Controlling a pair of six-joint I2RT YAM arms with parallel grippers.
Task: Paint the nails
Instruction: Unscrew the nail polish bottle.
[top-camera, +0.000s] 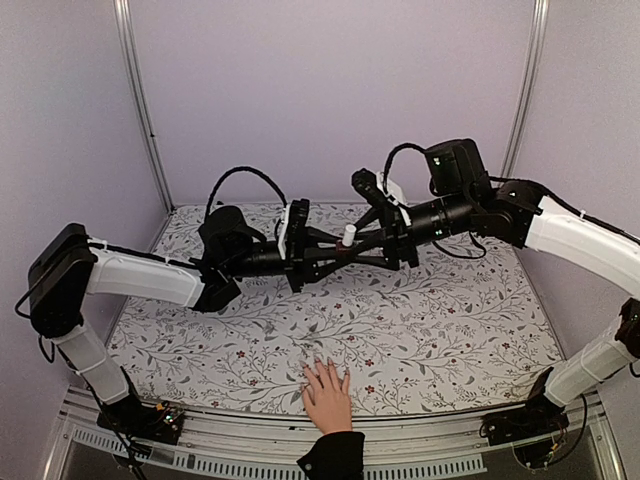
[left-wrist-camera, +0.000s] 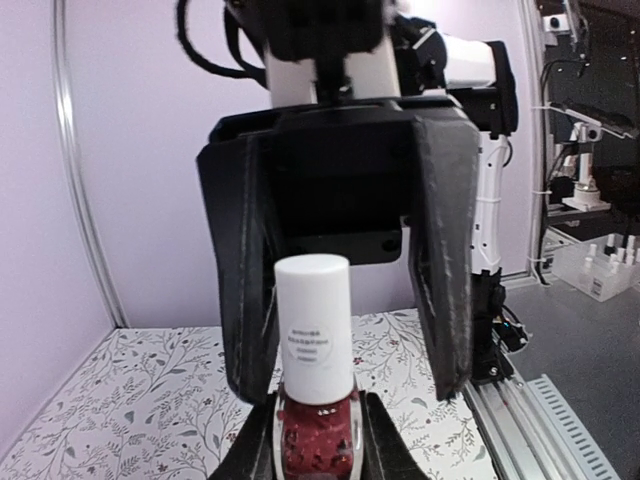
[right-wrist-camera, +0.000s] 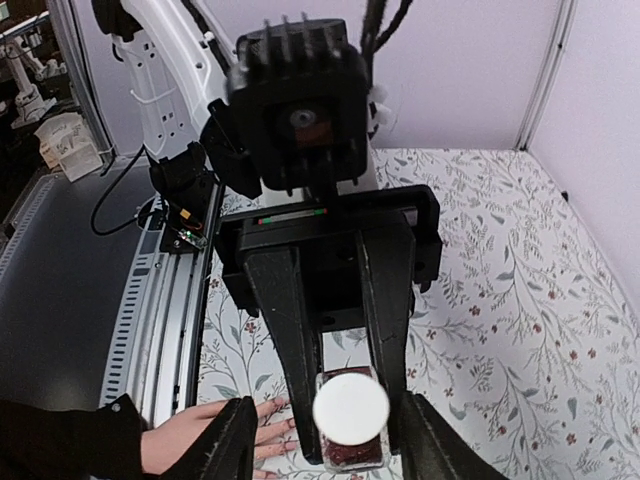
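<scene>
You've got the nails (top-camera: 322, 366) on the hand (top-camera: 327, 398) lying flat at the near edge of the worktop (top-camera: 450, 320); further in, mid-air, left claw (left-wrist-camera: 316, 425) clamps the dark-red bottle (left-wrist-camera: 318, 445) by its body, right claw (right-wrist-camera: 328, 405) with its 2 fingers (left-wrist-camera: 445, 280) parted either side of the white cap (left-wrist-camera: 313, 335).

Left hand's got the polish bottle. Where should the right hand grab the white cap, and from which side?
Take the white cap on its straight round sides. The left hand pinches only the red bottle below, leaving the cap free and upright. Come in level from opposite the left hand; the open right hand straddles the cap there.
</scene>
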